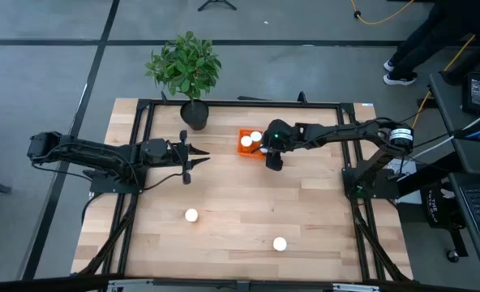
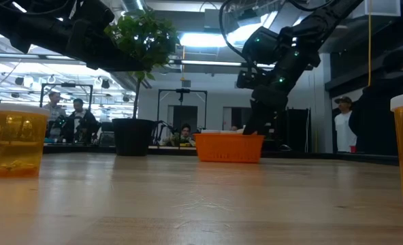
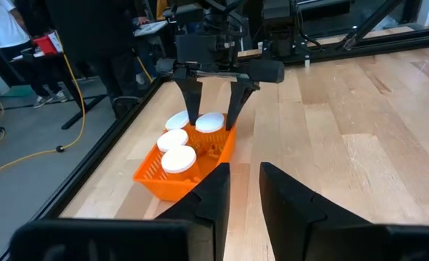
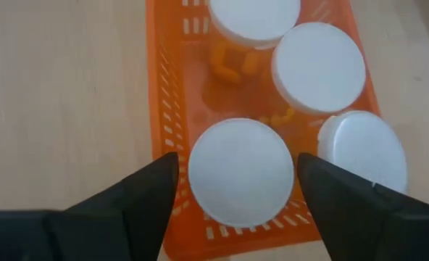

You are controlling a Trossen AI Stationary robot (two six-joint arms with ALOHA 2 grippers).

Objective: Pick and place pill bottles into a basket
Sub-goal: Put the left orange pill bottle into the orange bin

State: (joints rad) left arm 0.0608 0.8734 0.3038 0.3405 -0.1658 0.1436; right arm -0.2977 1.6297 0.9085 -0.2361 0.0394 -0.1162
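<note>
The orange basket [image 1: 245,144] stands at the table's far middle and holds several white-capped pill bottles [image 4: 319,67]. My right gripper [image 4: 238,170] is open over the basket, pointing down. Its fingers stand on either side of one bottle's cap [image 4: 241,174] at the basket's right end, with narrow gaps showing. The left wrist view shows the same: my right gripper [image 3: 213,119] straddles a cap [image 3: 209,122]. Two more bottles stand on the table near the front, one [image 1: 191,215] left of middle and one [image 1: 280,243] right of middle. My left gripper [image 1: 201,156] is open and empty, left of the basket.
A potted plant [image 1: 193,112] stands at the far edge, just left of the basket. A black frame [image 1: 143,130] runs round the tabletop. People and equipment show in the room beyond. Bare wood lies between the basket and the two front bottles.
</note>
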